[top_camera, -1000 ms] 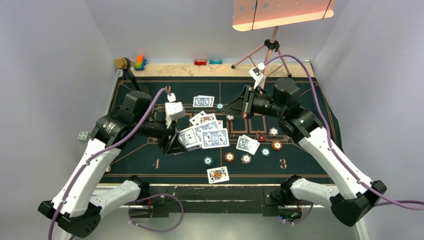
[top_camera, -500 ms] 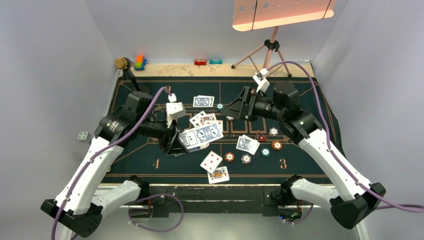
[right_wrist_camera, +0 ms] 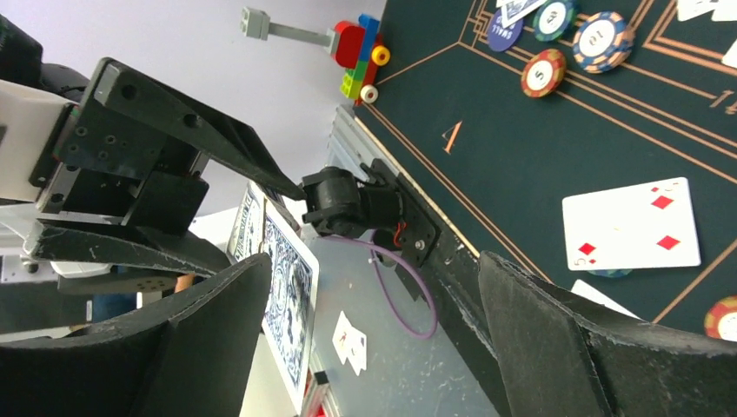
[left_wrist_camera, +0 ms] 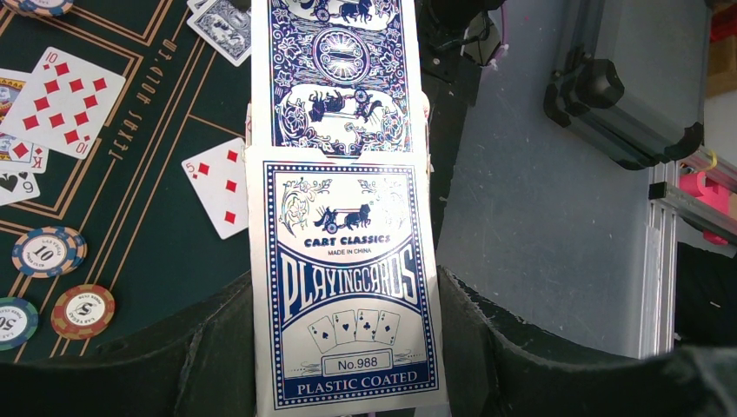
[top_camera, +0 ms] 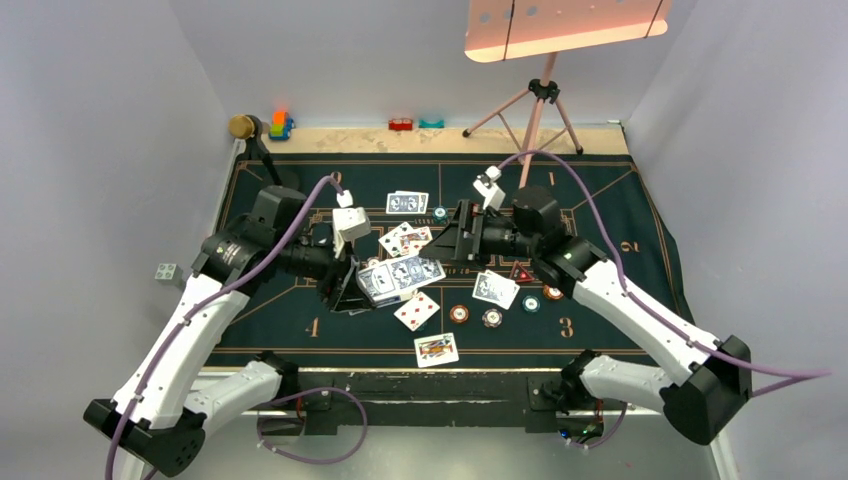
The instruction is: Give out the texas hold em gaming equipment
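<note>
My left gripper (top_camera: 352,283) is shut on a blue-and-white playing-card box (left_wrist_camera: 346,287), and blue-backed cards (left_wrist_camera: 335,74) stick out of its far end. My right gripper (top_camera: 441,247) stands open just right of that deck (top_camera: 400,275). In the right wrist view the deck's edge (right_wrist_camera: 287,300) lies beside one finger (right_wrist_camera: 187,343), and nothing is between the jaws. A five of diamonds (top_camera: 417,310) lies face up on the mat below the deck. Further cards (top_camera: 407,203) (top_camera: 495,288) (top_camera: 436,348), chips (top_camera: 459,313) and a red triangle marker (top_camera: 520,272) lie spread around.
The dark green felt mat (top_camera: 620,215) covers the table. Toy blocks (top_camera: 280,125) and a tripod (top_camera: 540,110) stand along the far edge. Face-up cards (left_wrist_camera: 61,100) and chips (left_wrist_camera: 48,250) lie left of the held box. A stray card (right_wrist_camera: 352,339) lies on the grey floor.
My right gripper has opened and swung left toward the deck. A five of diamonds has come down face up onto the mat. The left gripper keeps its hold.
</note>
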`<state>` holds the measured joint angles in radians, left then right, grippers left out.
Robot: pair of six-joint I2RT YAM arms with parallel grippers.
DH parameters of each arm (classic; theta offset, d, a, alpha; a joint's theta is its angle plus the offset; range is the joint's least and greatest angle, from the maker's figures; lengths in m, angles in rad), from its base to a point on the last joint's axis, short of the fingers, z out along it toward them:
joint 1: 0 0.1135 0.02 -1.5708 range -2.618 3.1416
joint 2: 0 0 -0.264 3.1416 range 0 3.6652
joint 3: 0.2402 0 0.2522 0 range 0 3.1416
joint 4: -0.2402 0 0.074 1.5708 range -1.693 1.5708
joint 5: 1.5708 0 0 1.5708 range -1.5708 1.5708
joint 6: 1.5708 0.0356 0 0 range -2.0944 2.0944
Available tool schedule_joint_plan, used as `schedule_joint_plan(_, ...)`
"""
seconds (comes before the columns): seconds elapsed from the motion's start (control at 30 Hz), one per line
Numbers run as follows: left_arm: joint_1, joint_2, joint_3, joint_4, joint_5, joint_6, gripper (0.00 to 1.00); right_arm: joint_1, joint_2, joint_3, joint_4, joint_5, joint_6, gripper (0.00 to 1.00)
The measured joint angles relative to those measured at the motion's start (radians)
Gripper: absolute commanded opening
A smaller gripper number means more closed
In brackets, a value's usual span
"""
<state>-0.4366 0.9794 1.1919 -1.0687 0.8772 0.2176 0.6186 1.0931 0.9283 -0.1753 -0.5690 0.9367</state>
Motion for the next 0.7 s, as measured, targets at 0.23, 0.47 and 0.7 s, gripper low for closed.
schedule_joint_plan(0.23,0.0,-0.015,0.0,-0.001,-0.002,0.001,0.0,0.039,0.036,0.011,0.03,0.0,0.006,0.96)
schedule_joint_plan(0.47,0.0,-0.018,0.002,-0.001,-0.003,0.001,0.0,0.057,0.031,0.02,0.036,0.0,0.006,0.97)
schedule_joint_plan(0.7,0.0,-0.018,0.011,-0.001,-0.008,0.001,0.0,0.077,0.031,0.02,0.034,-0.003,0.006,0.93)
